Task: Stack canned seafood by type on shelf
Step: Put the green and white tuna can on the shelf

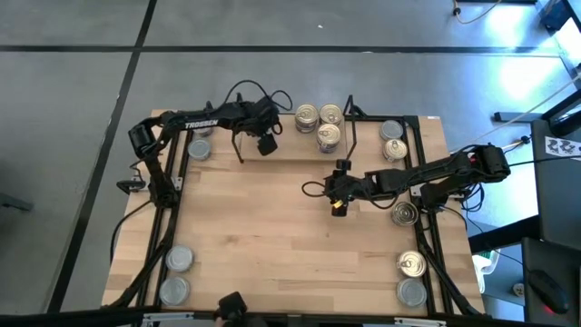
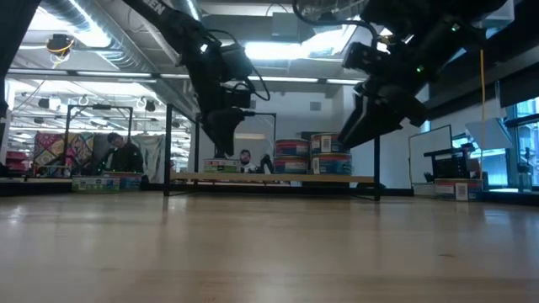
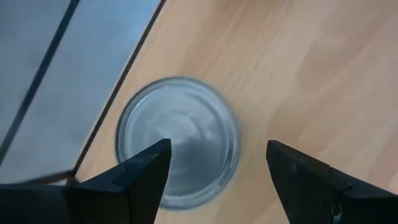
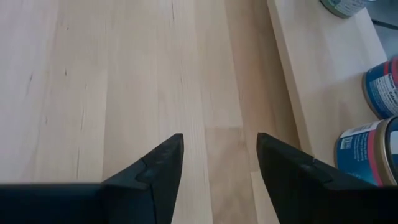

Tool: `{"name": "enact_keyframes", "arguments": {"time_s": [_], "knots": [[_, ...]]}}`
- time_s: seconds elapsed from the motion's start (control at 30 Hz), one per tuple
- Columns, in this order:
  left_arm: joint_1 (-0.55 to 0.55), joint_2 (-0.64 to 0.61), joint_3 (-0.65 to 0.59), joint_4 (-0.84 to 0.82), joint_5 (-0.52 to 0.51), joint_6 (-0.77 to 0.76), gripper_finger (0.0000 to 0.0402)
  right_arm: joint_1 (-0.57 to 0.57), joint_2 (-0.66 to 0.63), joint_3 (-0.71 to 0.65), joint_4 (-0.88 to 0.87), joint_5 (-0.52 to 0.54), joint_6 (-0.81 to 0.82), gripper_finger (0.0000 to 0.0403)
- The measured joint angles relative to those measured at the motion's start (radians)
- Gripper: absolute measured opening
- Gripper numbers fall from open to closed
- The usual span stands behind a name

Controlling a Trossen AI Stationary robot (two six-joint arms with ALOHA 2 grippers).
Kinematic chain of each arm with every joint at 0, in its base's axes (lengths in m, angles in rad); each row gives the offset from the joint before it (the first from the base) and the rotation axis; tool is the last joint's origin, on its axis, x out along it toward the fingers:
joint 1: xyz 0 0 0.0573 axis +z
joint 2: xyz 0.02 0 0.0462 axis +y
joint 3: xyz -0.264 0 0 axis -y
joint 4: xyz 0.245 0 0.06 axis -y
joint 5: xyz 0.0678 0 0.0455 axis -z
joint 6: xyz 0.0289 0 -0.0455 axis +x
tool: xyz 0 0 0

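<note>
The shelf (image 1: 290,154) runs along the table's far edge. It carries gold-topped tins (image 1: 329,136) on its right part, stacked two high in the low view (image 2: 290,156), and a grey-topped tin on its left part. My left gripper (image 1: 266,143) hangs open above the shelf's left part. In its wrist view a grey-silver-topped tin (image 3: 177,140) stands on wood beside an edge, below the open fingers of my left gripper (image 3: 217,149) and untouched. My right gripper (image 1: 338,205) hangs open over the bare tabletop in front of the shelf, with nothing between its fingers (image 4: 219,140).
More tins stand at the table's near left corner (image 1: 177,272), near right corner (image 1: 412,277), right side (image 1: 405,213) and far left (image 1: 200,148). Black frame rails (image 1: 168,209) run along both sides. People (image 2: 125,156) sit in the room beyond the far edge.
</note>
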Motion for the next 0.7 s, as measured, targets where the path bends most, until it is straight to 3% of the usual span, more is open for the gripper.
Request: {"name": "enact_keyframes", "arguments": {"time_s": [0.17, 0.33, 0.7], "knots": [[0.0, 0.004, -0.048, 0.086, -0.012, 0.037, 0.0264, 0.0, 0.005, 0.0, 0.019, -0.008, 0.0, 0.0202], [0.002, 0.004, -0.053, 0.096, -0.125, 0.04, 0.0264, 0.0, 0.02, 0.0, 0.029, -0.035, 0.001, 0.0202], [0.037, 0.004, -0.053, 0.106, -0.169, 0.025, 0.0264, 0.0, 0.031, 0.0, 0.038, -0.064, 0.008, 0.0202]]}}
